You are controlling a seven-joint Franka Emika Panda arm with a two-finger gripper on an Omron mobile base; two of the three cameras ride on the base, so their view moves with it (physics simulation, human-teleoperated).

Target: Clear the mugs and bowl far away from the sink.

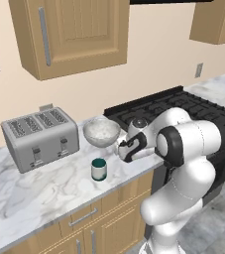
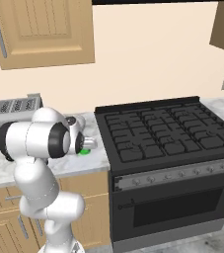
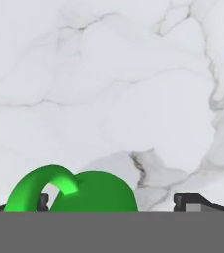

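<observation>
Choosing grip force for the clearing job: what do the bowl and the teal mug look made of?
Bowl: looks like glazed ceramic or stone; pale, speckled, marble-like surface, thick rim. Teal mug: probably glazed ceramic; smooth pale outside, dark teal rim, teal band at the foot. Both are rendered, so it's uncertain.

Setting: we see a home kitchen, rendered.
Worktop: we note a white marble counter [image 1: 29, 191] with grey veining, running up to the range.
Cooking: we find a black gas stove [image 2: 165, 129] with grates, knobs and an oven door below.
Storage: we see wooden wall cabinets [image 1: 74, 34] above and base cabinets [image 1: 91, 223] with metal handles beneath.
Appliance: we note a silver four-slot toaster [image 1: 39, 138] against the beige wall [image 2: 153, 54].
Tableware: a speckled bowl [image 1: 101, 131] and a teal mug [image 1: 99, 169] stand on the counter.
</observation>
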